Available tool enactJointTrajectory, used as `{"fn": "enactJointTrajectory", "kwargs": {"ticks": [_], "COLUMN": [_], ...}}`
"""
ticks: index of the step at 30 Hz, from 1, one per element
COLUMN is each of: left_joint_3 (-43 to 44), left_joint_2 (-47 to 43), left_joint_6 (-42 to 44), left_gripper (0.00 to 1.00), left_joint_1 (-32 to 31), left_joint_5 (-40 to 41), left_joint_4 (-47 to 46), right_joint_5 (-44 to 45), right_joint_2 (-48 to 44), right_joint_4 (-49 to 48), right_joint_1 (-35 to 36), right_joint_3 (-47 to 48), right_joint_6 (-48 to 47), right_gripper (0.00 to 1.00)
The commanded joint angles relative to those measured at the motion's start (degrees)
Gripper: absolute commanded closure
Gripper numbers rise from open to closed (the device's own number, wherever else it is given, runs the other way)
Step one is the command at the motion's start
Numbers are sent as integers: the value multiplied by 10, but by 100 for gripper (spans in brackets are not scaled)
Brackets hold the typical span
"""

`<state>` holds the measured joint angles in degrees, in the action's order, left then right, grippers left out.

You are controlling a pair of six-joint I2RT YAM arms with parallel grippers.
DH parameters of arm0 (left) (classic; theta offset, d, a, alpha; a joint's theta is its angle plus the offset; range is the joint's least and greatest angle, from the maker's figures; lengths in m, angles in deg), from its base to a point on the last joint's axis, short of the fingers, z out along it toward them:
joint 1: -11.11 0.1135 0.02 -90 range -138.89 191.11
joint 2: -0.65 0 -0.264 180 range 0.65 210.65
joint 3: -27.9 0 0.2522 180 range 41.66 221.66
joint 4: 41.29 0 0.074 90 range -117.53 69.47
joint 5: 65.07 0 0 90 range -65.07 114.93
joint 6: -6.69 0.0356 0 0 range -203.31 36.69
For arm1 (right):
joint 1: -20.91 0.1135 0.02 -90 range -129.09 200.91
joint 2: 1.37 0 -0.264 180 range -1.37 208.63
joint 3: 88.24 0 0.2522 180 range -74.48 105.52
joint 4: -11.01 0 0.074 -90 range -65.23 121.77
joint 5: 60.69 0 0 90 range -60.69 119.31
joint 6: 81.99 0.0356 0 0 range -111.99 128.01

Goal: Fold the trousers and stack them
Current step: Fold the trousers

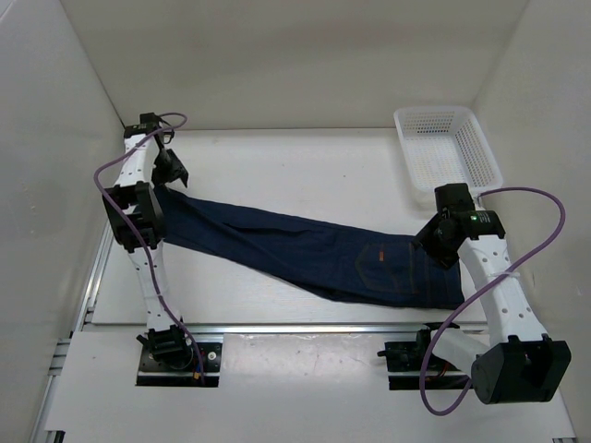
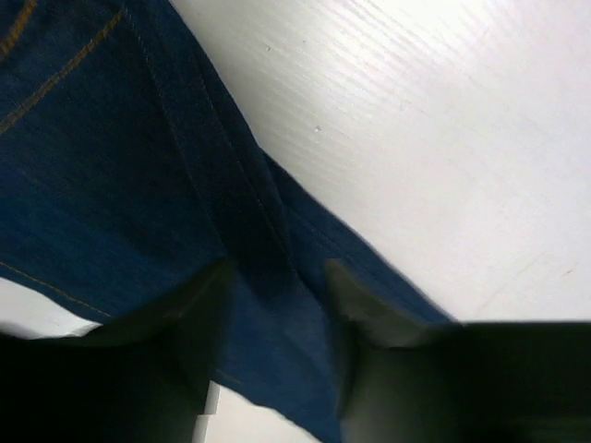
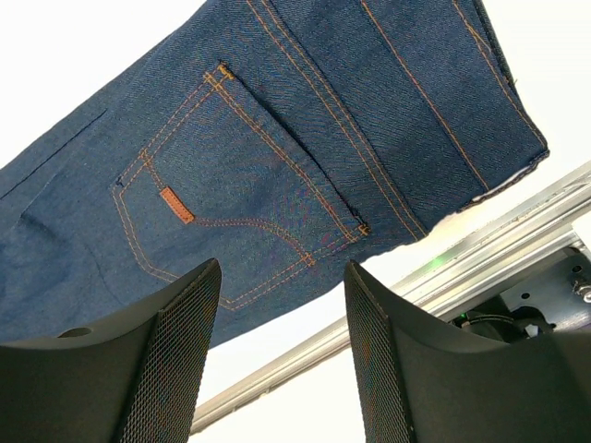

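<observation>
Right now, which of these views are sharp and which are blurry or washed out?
Top external: even light, sharp, trousers clear. Left wrist: soft focus, fingers dark and blurred, table glaring. Right wrist: pocket stitching crisp, upper-left corner washed out.

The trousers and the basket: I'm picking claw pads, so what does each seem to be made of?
Trousers: dark blue denim by the look, matte, with a fine diagonal weave, tan seam stitching and a small tan tab on the pocket. Basket: probably moulded white plastic, since its walls are a regular open lattice under a smooth rim.
</observation>
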<state>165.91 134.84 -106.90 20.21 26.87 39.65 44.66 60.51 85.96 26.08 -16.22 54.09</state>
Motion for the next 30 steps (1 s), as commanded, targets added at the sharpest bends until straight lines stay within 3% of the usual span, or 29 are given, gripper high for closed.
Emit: {"fn": "enactJointTrajectory", "kwargs": {"ticks": [1, 3, 5, 15, 25, 26, 27, 30], "left_joint_3": [-19, -38, -65, -81, -81, -81, -75, -54], "left_joint_2": [-82, -106, -111, -67, -49, -49, -43, -28], "left_joint_6": [12, 12, 18, 17, 12, 12, 12, 12], "left_gripper": [36, 27, 25, 37, 37, 40, 49, 59], "left_joint_1": [1, 1, 6, 7, 7, 7, 7, 7], "left_joint_5": [-9, -9, -9, -25, -19, -19, -19, -14], "left_joint_4": [-9, -17, -34, -44, -50, -50, -50, -50], "right_joint_5": [14, 14, 14, 14, 14, 14, 14, 14], "right_joint_2": [0, 5, 5, 16, 27, 27, 27, 27], "right_joint_4": [-12, -12, -19, -24, -29, -29, -29, -29], "right_joint_1": [3, 3, 3, 3, 3, 3, 3, 3], "right_joint_3": [-3, -3, -8, -8, -3, -3, -3, -3], "right_joint_6": [-8, -8, -13, -19, -24, -24, -24, -24], "right_gripper": [39, 39, 39, 39, 39, 39, 39, 39]}}
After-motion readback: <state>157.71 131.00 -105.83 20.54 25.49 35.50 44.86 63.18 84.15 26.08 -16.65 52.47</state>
